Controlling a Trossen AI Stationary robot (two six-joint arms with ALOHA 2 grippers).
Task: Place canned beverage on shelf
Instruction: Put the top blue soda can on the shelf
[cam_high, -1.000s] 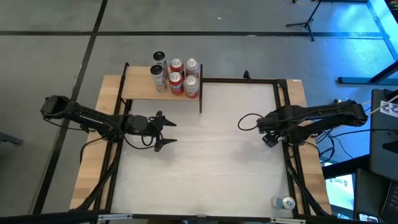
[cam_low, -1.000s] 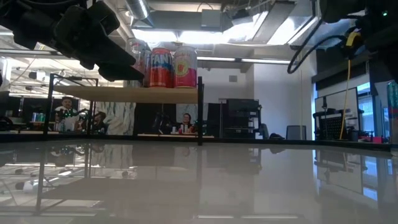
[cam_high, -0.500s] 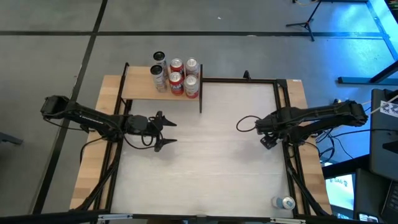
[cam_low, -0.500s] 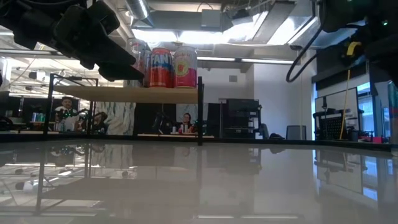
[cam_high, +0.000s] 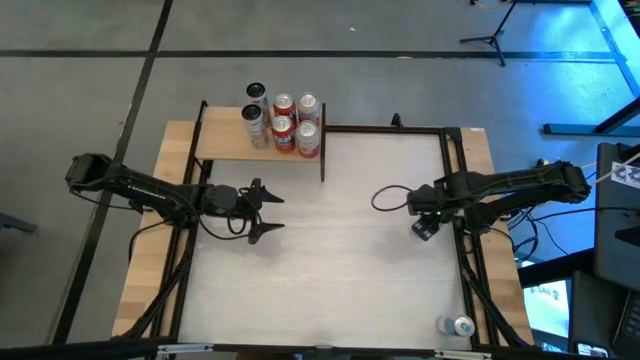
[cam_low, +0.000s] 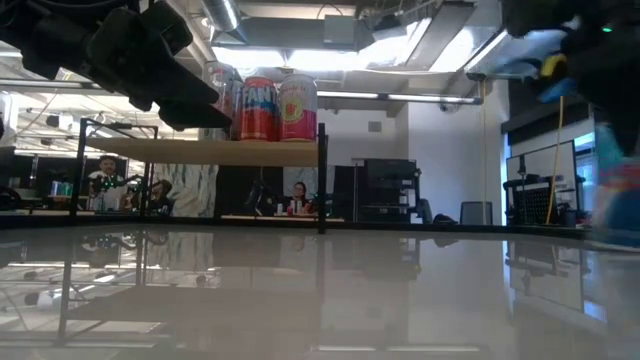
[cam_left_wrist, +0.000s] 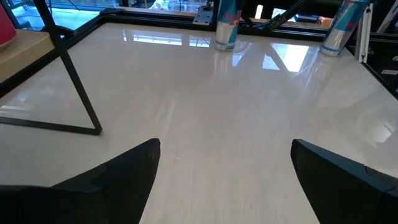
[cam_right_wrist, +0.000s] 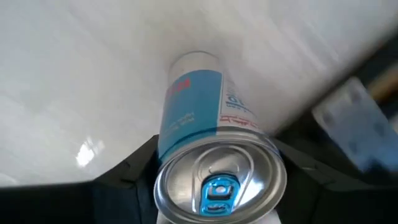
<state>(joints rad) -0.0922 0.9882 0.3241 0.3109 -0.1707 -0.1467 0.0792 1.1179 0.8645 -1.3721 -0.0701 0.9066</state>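
High view: left claw (cam_high: 268, 212) spread, idle; right claw (cam_high: 424, 229) well apart from the shelf (cam_high: 235, 140). Right wrist view: blue can (cam_right_wrist: 208, 149) between its fingers, apparently clasped. Risk: off-centre grip, can slipping onto the counter (cam_high: 340, 250).

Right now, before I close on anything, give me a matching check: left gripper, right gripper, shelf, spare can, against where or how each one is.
1. left gripper
2. right gripper
3. shelf
4. spare can

A. carries a cluster of cans at its right end
B. open and empty, over the table's left half
C. around a blue and silver can
D. alone at the table's near right corner

Pairs: 1-B, 2-C, 3-A, 4-D
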